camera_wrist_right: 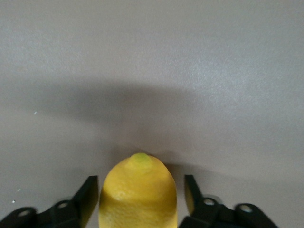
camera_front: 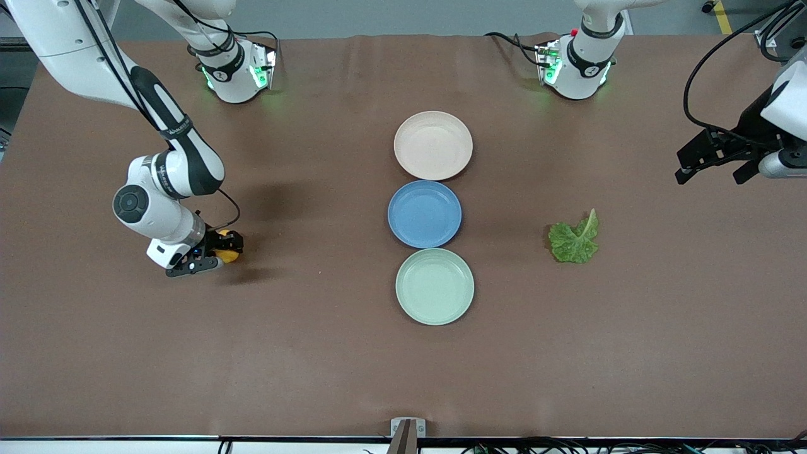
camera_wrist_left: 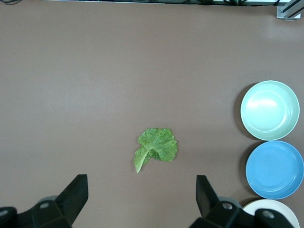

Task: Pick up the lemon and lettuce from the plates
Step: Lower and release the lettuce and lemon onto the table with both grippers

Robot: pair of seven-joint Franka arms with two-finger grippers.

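Observation:
The yellow lemon (camera_front: 229,254) rests on the brown table toward the right arm's end, off the plates. My right gripper (camera_front: 219,250) is down at the table with its fingers on either side of the lemon (camera_wrist_right: 137,197); the jaws are open, with a gap showing on one side. The lettuce (camera_front: 574,239) lies flat on the table toward the left arm's end; it also shows in the left wrist view (camera_wrist_left: 156,146). My left gripper (camera_front: 712,173) hangs high over the table's edge at the left arm's end, open and empty. The beige-pink plate (camera_front: 432,145) and mint plate (camera_front: 434,286) are empty.
A blue plate (camera_front: 424,214), also empty, sits between the two other plates in a row down the table's middle. The three plates also show in the left wrist view, the mint one (camera_wrist_left: 270,110) fully. A metal bracket (camera_front: 407,429) sits at the table's near edge.

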